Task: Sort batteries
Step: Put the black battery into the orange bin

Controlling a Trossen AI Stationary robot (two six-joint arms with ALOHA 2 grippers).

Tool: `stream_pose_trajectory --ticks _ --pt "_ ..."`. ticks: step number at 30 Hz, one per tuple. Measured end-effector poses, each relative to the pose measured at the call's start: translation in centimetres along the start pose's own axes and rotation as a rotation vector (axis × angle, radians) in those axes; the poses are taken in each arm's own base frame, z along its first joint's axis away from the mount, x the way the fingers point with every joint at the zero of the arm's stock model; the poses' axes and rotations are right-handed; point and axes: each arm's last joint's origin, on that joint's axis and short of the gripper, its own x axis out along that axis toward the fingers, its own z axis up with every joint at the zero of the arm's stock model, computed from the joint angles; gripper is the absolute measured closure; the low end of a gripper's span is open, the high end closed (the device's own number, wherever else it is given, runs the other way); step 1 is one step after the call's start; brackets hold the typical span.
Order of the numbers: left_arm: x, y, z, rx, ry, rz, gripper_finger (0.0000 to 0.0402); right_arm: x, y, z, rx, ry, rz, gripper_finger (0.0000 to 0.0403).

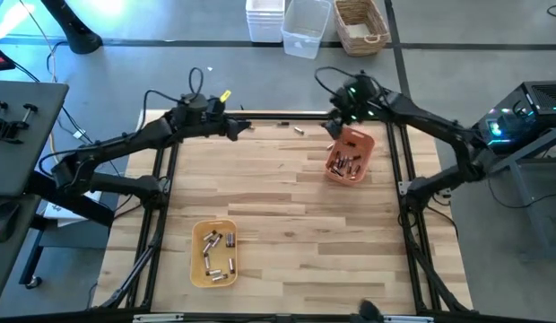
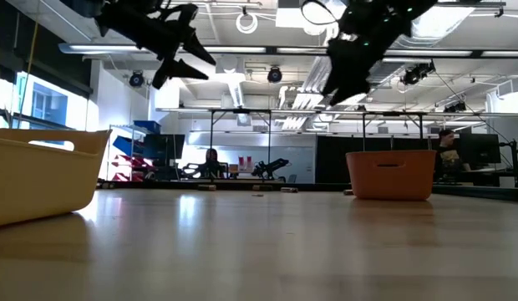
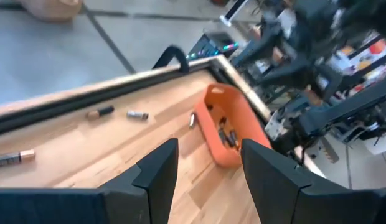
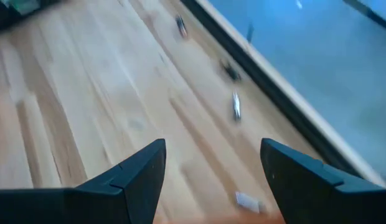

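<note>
Several loose batteries lie on the wood near the far edge (image 1: pixel 299 131), and show in the left wrist view (image 3: pixel 137 114) and the right wrist view (image 4: pixel 236 106). More batteries lie inside the orange tray (image 1: pixel 350 154) (image 3: pixel 233 127) at far right and the yellow tray (image 1: pixel 213 253) near the front. My left gripper (image 1: pixel 245 128) (image 3: pixel 208 162) hovers open above the far edge, left of the loose cells. My right gripper (image 1: pixel 334 126) (image 4: pixel 211 162) hangs open above the table just beyond the orange tray. Both are raised well clear of the table in the low view (image 2: pixel 184 42) (image 2: pixel 347 75).
A black frame rail (image 1: pixel 278 114) runs along the table's far edge, with side rails left and right. Bare wood (image 1: pixel 278 193) lies between the two trays. Bins and a basket (image 1: pixel 360 25) stand on the floor beyond the table.
</note>
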Motion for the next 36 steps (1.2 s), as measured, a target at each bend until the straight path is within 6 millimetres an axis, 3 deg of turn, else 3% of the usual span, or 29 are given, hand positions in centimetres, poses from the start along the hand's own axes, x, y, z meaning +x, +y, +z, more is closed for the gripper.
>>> stream_pose_trajectory --ticks 3,9,14,19,26,36 --pt "0.9 0.2 0.0 0.018 0.029 0.006 0.0232 2.9 -0.5 2.3 -0.031 -0.016 0.037 0.0147" --pt "1.0 0.1 1.9 0.107 0.031 -0.071 0.0232 11.3 -1.7 5.9 -0.098 0.040 0.098 0.0147" --pt "0.1 0.0 3.3 0.173 0.001 -0.126 0.0232 16.9 -2.9 7.3 -0.246 0.087 0.156 0.0147" --pt "-0.9 0.1 3.7 0.209 -0.024 -0.120 0.0232 20.9 -4.0 7.5 -0.305 0.173 0.168 0.0147" --pt "-1.3 0.1 3.7 0.186 -0.015 -0.105 0.0232 24.3 -5.4 6.7 -0.414 0.323 0.095 0.0147" --pt "-1.2 0.2 3.6 0.167 -0.016 -0.089 0.0232 25.9 -6.5 5.6 -0.312 0.348 0.137 0.0161"
